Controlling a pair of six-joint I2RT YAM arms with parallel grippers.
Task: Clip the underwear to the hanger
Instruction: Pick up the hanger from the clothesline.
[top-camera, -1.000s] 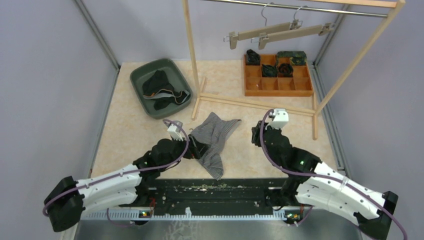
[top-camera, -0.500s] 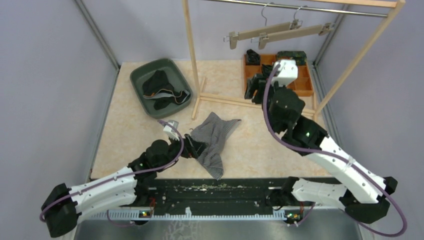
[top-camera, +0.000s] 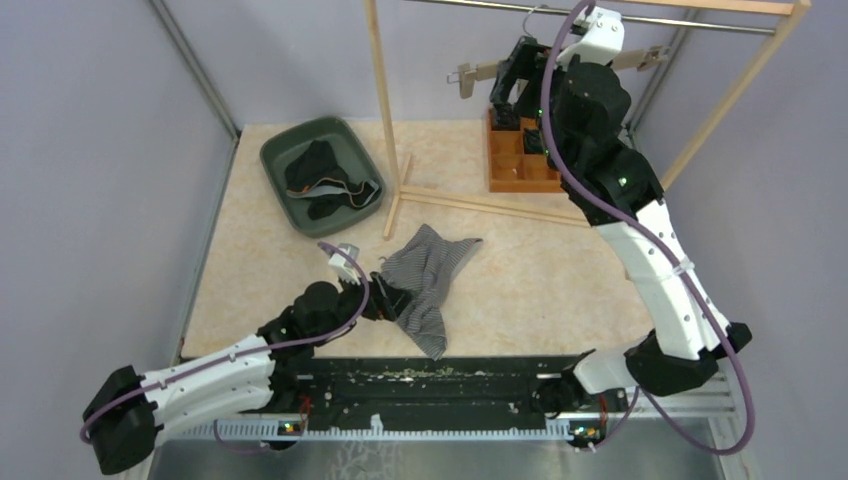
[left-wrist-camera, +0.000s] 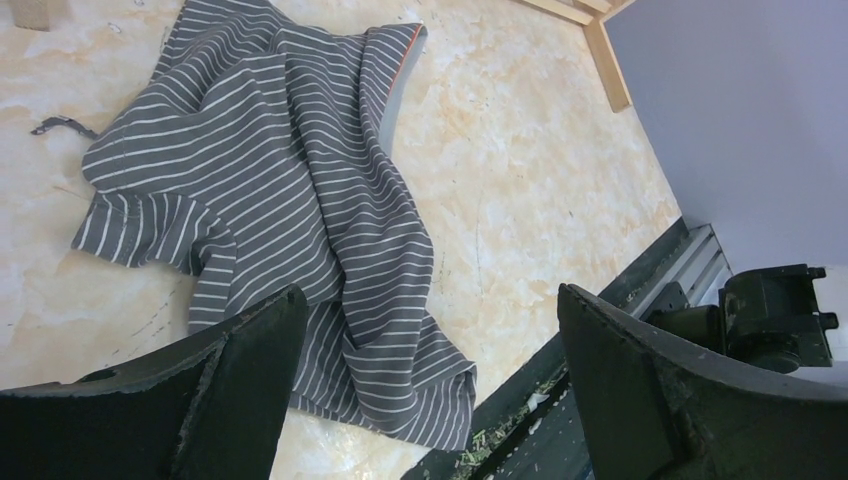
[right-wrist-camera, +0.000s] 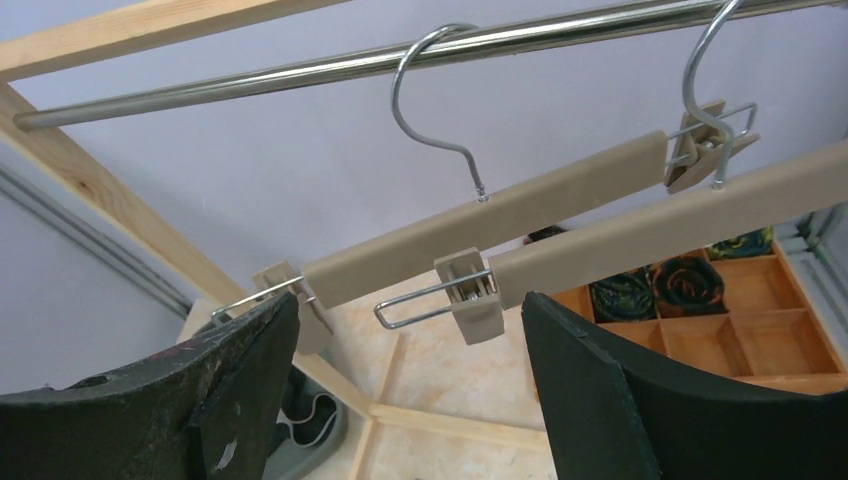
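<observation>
The grey striped underwear (top-camera: 428, 275) lies crumpled on the table, and fills the left wrist view (left-wrist-camera: 290, 200). My left gripper (top-camera: 385, 298) hovers low over its left edge, open (left-wrist-camera: 430, 292), with nothing between the fingers. Two beige clip hangers (top-camera: 480, 71) hang from the metal rail. My right gripper (top-camera: 508, 82) is raised in front of them, open (right-wrist-camera: 410, 300) and empty. In the right wrist view the nearer hanger (right-wrist-camera: 660, 235) has its left clip (right-wrist-camera: 468, 295) just above the gap between my fingers. The farther hanger (right-wrist-camera: 500, 215) hangs behind it.
A green tray (top-camera: 276, 160) with dark garments sits at the back left. A wooden organiser (top-camera: 520, 182) with rolled items stands under the hangers. The wooden rack post (top-camera: 383, 110) and its base bars stand between them. The metal rail (right-wrist-camera: 300, 75) runs overhead.
My right arm rose from the table to the hangers and its jaws opened wider. The left arm shifted only slightly and stays open over the underwear.
</observation>
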